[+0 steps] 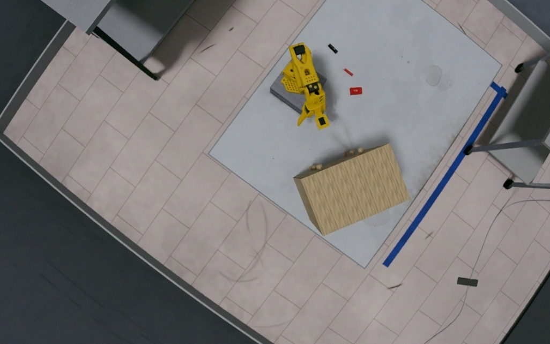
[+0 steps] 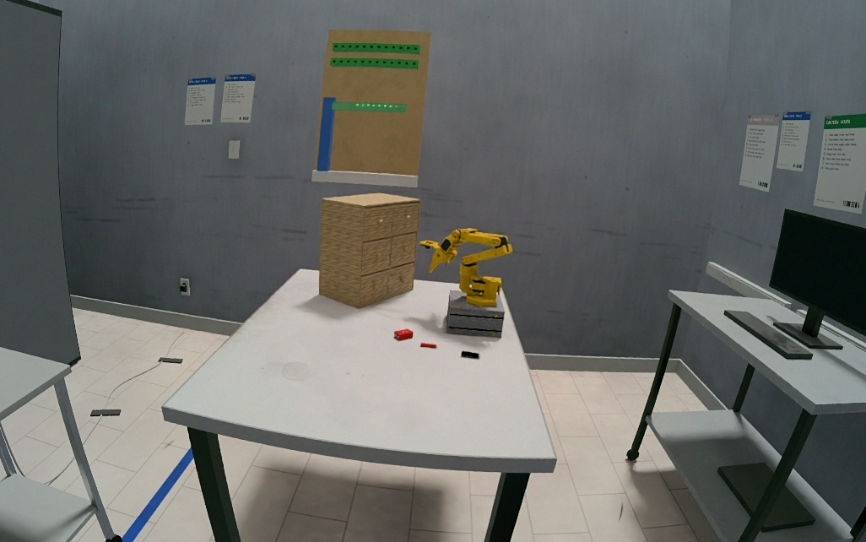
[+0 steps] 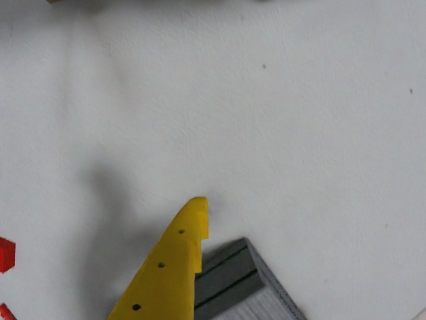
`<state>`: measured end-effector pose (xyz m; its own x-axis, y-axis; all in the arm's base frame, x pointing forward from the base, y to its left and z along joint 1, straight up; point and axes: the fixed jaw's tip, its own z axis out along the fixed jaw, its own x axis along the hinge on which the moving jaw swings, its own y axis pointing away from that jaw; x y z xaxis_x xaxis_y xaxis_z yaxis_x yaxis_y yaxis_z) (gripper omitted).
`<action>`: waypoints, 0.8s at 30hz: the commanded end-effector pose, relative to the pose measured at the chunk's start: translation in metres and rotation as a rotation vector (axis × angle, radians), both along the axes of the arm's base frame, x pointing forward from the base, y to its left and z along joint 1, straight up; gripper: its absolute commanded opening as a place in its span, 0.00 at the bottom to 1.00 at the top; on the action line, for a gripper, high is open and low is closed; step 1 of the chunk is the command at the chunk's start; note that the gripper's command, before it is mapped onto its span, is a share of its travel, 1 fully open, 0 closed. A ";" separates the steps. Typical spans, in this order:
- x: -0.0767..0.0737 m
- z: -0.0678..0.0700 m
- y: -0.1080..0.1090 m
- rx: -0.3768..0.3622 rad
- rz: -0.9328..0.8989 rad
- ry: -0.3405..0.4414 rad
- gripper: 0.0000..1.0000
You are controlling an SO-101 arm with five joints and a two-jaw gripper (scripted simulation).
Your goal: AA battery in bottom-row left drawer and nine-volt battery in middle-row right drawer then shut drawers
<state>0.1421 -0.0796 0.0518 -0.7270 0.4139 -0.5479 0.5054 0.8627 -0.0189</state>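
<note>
The arm (image 2: 475, 255) is bright yellow with small black patches, standing on a grey block (image 2: 474, 314) banded by darker lines. The chest (image 2: 368, 247) is pale tan wood with fine vertical grain and light knobs. On the off-white table (image 2: 357, 409) lie a red block (image 1: 355, 90), a thin red stick (image 1: 348, 72) and a small black piece (image 1: 332, 48). Blue tape (image 1: 444, 178) runs over beige floor tiles.

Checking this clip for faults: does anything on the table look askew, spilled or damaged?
Nothing stands out. The chest stands upright with its drawers shut, three small items, a red block, a red stick and a black piece, lie loose on the table, and the gripper hangs open, holding nothing.
</note>
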 end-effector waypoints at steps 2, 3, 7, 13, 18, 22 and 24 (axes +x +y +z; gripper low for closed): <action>0.011 -0.006 -0.001 -0.015 0.033 -0.021 0.48; 0.014 -0.006 -0.001 -0.019 0.038 -0.029 0.47; 0.024 -0.007 -0.003 -0.037 0.056 -0.064 0.46; 0.033 -0.008 -0.003 -0.054 0.074 -0.099 0.45; 0.044 -0.010 -0.003 -0.074 0.096 -0.143 0.44; 0.053 -0.011 -0.002 -0.089 0.115 -0.178 0.43; 0.057 -0.012 -0.002 -0.096 0.124 -0.196 0.42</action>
